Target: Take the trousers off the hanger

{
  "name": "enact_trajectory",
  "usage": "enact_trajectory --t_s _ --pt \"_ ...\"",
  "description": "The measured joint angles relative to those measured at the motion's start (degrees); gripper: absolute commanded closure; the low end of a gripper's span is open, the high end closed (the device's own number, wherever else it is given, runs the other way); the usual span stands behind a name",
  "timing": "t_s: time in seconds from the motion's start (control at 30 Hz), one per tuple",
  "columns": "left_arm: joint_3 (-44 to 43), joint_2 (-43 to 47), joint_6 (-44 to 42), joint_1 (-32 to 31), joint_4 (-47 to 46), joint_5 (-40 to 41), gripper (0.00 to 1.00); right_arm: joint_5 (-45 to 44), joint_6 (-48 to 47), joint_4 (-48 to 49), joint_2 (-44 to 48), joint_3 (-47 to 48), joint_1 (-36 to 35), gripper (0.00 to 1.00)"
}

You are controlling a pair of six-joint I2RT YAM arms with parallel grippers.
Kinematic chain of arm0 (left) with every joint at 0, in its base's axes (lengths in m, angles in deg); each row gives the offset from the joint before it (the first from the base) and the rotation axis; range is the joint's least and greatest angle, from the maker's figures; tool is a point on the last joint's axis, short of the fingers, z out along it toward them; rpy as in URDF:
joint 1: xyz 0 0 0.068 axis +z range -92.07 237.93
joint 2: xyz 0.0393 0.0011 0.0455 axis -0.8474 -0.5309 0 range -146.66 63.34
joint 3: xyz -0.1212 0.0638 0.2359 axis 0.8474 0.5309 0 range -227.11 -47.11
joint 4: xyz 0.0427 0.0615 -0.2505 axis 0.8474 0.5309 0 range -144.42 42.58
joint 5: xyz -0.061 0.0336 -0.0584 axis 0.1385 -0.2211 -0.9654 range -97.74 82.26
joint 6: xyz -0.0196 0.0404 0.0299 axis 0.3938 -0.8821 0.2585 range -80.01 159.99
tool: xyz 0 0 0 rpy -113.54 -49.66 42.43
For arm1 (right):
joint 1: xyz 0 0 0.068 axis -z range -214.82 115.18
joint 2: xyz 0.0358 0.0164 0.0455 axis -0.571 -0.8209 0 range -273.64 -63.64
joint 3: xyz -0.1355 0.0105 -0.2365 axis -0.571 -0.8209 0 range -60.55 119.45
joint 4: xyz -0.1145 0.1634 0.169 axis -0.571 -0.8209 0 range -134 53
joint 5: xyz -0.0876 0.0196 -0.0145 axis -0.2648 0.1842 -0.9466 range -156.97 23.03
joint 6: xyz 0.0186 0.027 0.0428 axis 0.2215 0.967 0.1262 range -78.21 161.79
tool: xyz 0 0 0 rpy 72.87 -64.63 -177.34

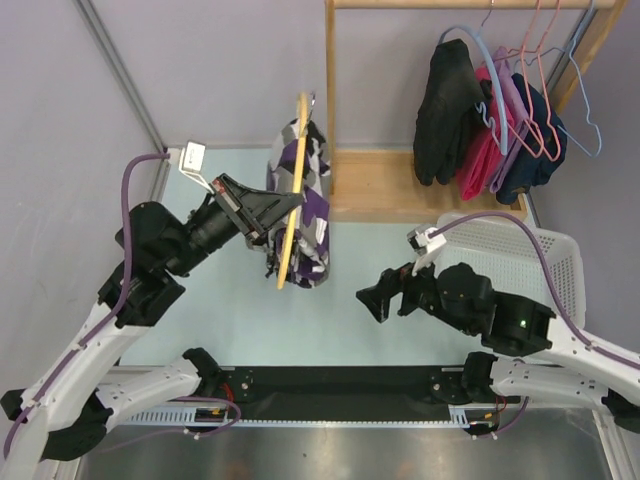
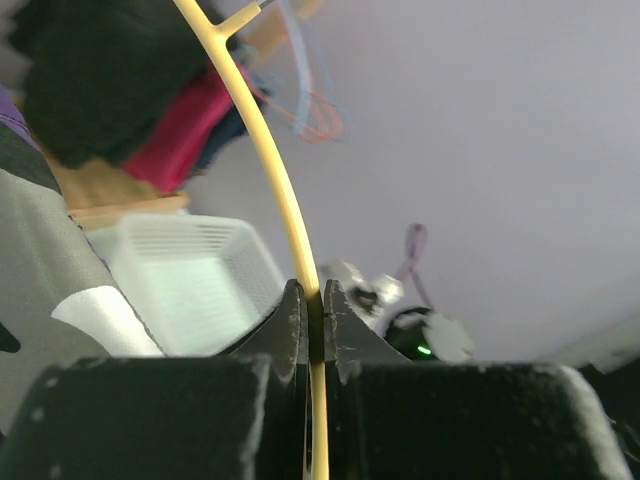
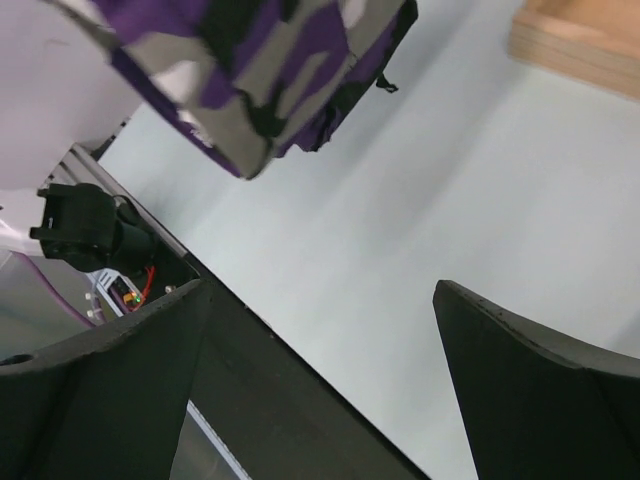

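Pale-green table (image 1: 230,310), lilac wall (image 1: 230,70), wooden rack (image 1: 400,190); trousers (image 1: 316,210) on hanger (image 1: 284,250).

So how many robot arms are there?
2. The left arm, on the left, has its left end effector shut on the yellow hanger carrying the trousers. The right arm, on the right beside the white basket, has its right end effector open.

We see bright, even light, faint shadows on the tabletop (image 1: 230,320); in the left wrist view the hanger (image 2: 305,262) is sharp, the far basket (image 2: 190,270) blurred.
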Motion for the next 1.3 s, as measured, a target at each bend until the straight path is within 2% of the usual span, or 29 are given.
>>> enact_trajectory --t_s 0.27,0.37,0.53,0.7,0.9,1.1,1.3 --pt "1.7 1.0 -2.4 0.0 9.3 10.3 1.00 -5.7 -6.5 13.8 -12.0 2.8 -7.5 0.00" --pt "1.7 1.0 -2.4 0.0 12.0 11.4 1.00 -8.2 -8.4 18.4 -15.6 3.5 -9.2 0.01" --pt "1.7 1.0 -2.4 0.0 15.7 11.8 1.00 -10.4 -11.0 27.1 -18.4 3.7 -10.8 0.09" --pt "0.6 1.0 -2.4 0.0 19.0 11.7 1.00 -12.0 -14.0 34.2 -22.4 5.6 -13.1 0.10" --pt "-1.5 2.2 -1.9 0.0 21.3 10.9 1.00 -17.4 -18.4 37.5 -29.4 9.9 -17.8 0.13" --pt "-2.4 4.2 -1.0 0.0 23.0 10.3 1.00 -23.3 -19.7 38.5 -32.4 12.3 -17.9 0.13" --pt "-3.0 5.0 -0.2 0.0 23.3 9.7 1.00 -24.5 -21.1 40.4 -33.6 13.7 -17.8 0.13"
